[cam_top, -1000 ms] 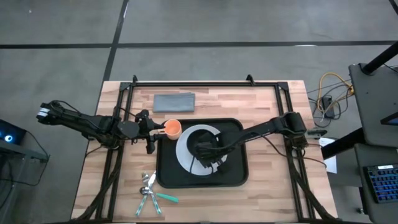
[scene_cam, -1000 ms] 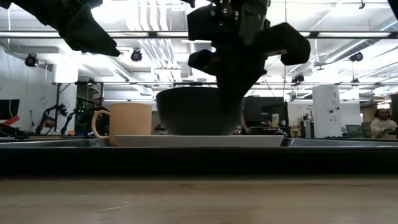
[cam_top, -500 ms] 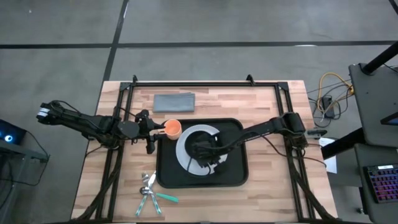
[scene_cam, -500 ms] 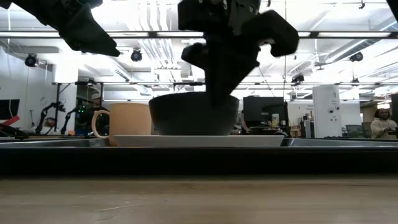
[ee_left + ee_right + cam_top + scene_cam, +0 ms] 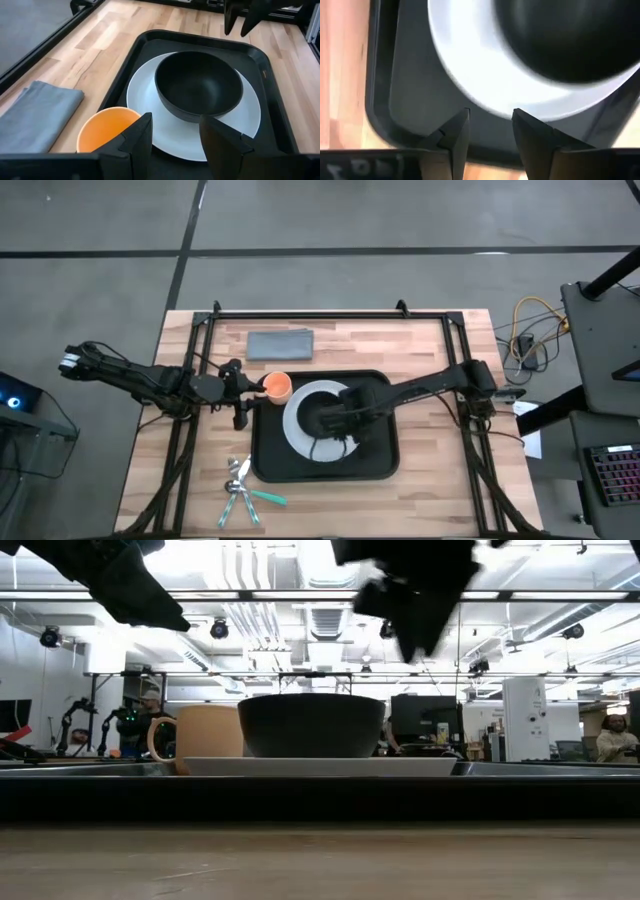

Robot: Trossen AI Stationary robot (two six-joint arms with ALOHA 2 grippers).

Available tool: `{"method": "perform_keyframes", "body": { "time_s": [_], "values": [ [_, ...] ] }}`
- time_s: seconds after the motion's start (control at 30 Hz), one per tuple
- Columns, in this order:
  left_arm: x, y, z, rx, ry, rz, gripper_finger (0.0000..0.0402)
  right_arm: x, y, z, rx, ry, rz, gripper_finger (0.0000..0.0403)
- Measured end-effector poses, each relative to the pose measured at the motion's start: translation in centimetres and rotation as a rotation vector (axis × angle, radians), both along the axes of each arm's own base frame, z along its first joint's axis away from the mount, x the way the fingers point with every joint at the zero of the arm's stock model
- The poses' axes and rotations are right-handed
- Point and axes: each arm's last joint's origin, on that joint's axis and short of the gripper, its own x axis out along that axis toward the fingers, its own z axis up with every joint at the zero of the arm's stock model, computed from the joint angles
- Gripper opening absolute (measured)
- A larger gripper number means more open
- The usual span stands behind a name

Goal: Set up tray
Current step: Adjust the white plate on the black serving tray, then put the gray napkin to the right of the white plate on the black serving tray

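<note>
The black tray (image 5: 378, 452) lies mid-table. On it a white plate (image 5: 296, 408) carries a black bowl (image 5: 318, 420), which stands upright on its base in the low view (image 5: 311, 726). An orange cup (image 5: 277, 387) stands in the tray's far left corner. My right gripper (image 5: 415, 625) hangs open and empty above the bowl's right side; in its own wrist view (image 5: 490, 117) it looks down on the plate's edge. My left gripper (image 5: 175, 125) is open and empty at the tray's left edge, just left of the cup (image 5: 107, 127).
A folded grey cloth (image 5: 280, 343) lies on the wood beyond the tray. Several pieces of cutlery (image 5: 240, 490) lie near the table's front left. Black frame rails (image 5: 190, 430) run along the table's left, right and far sides.
My right gripper has come off the black bowl, risen and drawn back toward the table's right edge. The bowl has shifted a little toward the left and now sits level on the plate.
</note>
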Motion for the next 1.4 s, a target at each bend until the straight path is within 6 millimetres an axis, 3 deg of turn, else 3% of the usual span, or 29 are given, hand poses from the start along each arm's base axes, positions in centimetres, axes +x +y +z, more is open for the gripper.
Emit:
{"method": "perform_keyframes", "body": {
  "time_s": [0.33, 0.57, 0.7, 0.97, 1.23, 1.4],
  "values": [
    [0.0, 0.0, -0.3, 0.008, 0.011, -0.005, 0.0145, -4.7, 0.2, -5.8, 0.094, -0.119, -0.089, 0.0133],
    [0.0, 0.0, -0.3, 0.007, 0.008, -0.005, 0.0145, -6.7, -0.8, -8.2, 0.088, -0.09, -0.144, 0.0121],
    [0.0, 0.0, -0.3, 0.007, 0.009, -0.005, 0.0145, -6.7, -1.4, -9.3, 0.098, -0.126, -0.16, 0.0121],
    [0.0, 0.0, -0.3, 0.001, 0.008, -0.002, 0.0145, -5.5, -2.1, -9.7, 0.114, -0.21, -0.147, 0.0116],
    [0.0, 0.0, -0.3, -0.006, 0.008, -0.005, 0.0145, -5.1, -2.2, -10.0, 0.1, -0.174, -0.137, 0.0118],
    [0.0, 0.1, -0.3, 0.006, 0.005, 0.015, 0.0145, -6.6, -2.7, -7.5, 0.061, -0.169, -0.196, 0.0118]
  ]
}}
